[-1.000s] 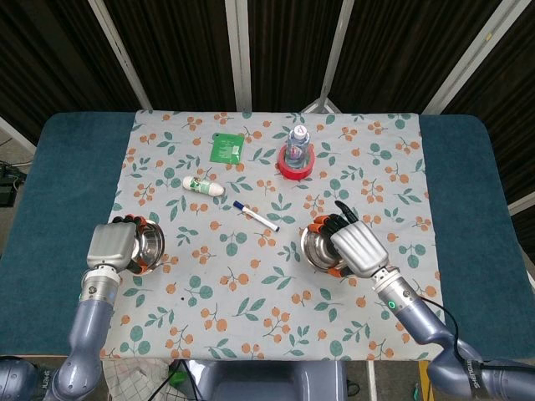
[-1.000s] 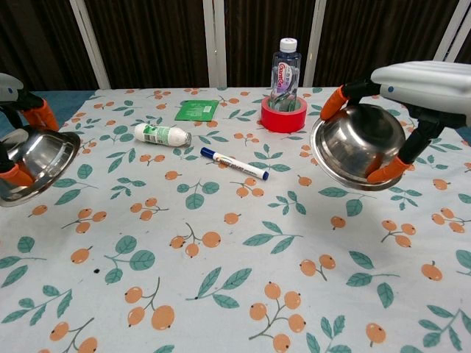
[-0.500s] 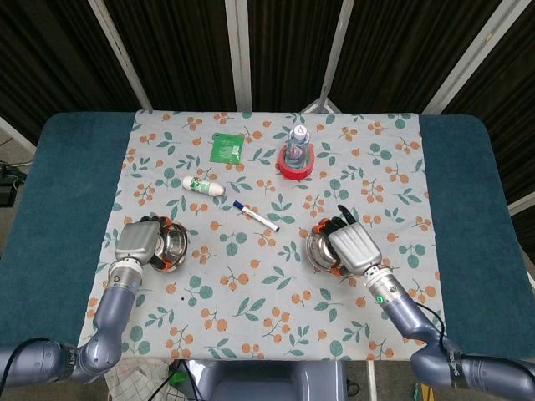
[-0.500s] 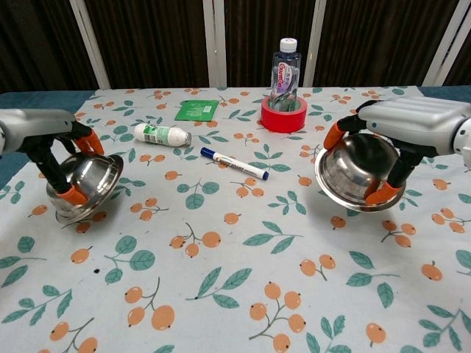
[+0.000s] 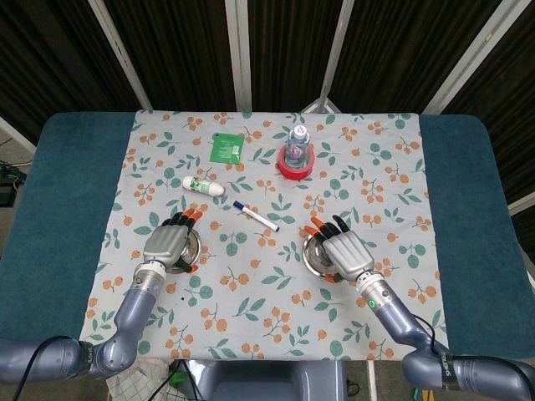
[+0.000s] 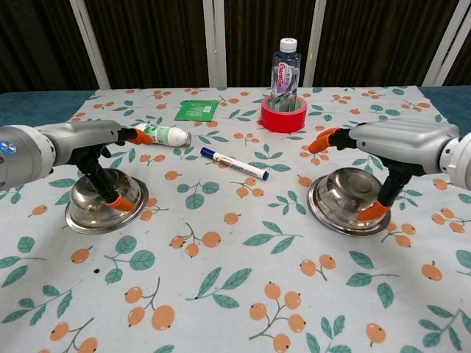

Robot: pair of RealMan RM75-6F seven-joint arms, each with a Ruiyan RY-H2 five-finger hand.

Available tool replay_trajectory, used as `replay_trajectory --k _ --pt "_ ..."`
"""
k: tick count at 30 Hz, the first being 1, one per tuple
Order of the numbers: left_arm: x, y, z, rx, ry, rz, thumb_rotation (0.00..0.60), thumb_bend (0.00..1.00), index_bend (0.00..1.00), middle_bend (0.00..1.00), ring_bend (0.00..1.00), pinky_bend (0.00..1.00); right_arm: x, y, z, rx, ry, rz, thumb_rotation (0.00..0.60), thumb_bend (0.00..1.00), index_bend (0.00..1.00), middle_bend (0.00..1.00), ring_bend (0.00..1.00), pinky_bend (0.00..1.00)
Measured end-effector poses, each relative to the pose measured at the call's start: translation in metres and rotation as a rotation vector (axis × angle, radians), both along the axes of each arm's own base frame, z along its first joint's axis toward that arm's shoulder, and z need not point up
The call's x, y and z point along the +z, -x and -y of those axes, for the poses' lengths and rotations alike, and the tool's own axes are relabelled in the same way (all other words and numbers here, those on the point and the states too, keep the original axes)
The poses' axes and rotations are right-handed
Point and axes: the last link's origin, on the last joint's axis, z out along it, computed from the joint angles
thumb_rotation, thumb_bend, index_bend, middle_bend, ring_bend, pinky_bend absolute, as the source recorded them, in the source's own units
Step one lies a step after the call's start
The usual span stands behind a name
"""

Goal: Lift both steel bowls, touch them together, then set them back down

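Both steel bowls sit flat on the floral cloth. The left bowl [image 6: 92, 211] lies under my left hand [image 6: 81, 143], which hovers over it with fingers spread and the thumb down at the near rim. From the head view this bowl [image 5: 195, 251] peeks out beside the left hand [image 5: 167, 245]. The right bowl [image 6: 344, 200] rests under my right hand [image 6: 401, 140], whose fingers stretch out past the far rim while the thumb touches the near edge. The head view shows that bowl [image 5: 313, 253] partly covered by the right hand [image 5: 347, 251].
A water bottle [image 6: 285, 66] stands inside a red tape roll [image 6: 284, 115] at the back. A blue-capped marker [image 6: 235, 163] lies between the bowls, further back. A white tube [image 6: 163, 134] and a green packet [image 6: 196, 110] lie behind the left hand.
Both hands lowered the tilted bowls onto the cloth, the left one also moving inward. Fingers of both hands have spread away from the rims.
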Motion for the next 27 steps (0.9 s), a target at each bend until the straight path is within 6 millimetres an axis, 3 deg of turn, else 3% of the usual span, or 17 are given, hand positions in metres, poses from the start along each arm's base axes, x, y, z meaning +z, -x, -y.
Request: replay_trajectory --k 4,9,17,27 --pt "0.01 -0.006 0.002 -0.027 -0.012 0.061 0.6 0.0 0.09 0.0 0.0 0.1 0.003 -0.001 0.001 -0.017 0.011 0.042 0.6 0.0 0.09 0.01 0.13 0.0" --pt "0.042 -0.009 0.007 -0.069 -0.067 0.065 0.6 0.0 0.09 0.0 0.0 0.09 0.022 0.0 0.01 -0.067 0.069 0.176 0.6 0.0 0.09 0.01 0.13 0.0" --pt "0.111 0.007 0.026 -0.022 -0.168 -0.036 0.6 0.0 0.09 0.0 0.0 0.02 0.081 0.038 0.039 -0.112 0.26 0.251 0.6 0.0 0.09 0.01 0.13 0.0" --pt "0.169 0.043 0.059 -0.064 -0.29 -0.13 0.6 0.0 0.09 0.0 0.0 0.01 0.14 0.072 0.034 -0.143 0.303 0.465 0.6 0.0 0.1 0.01 0.13 0.0"
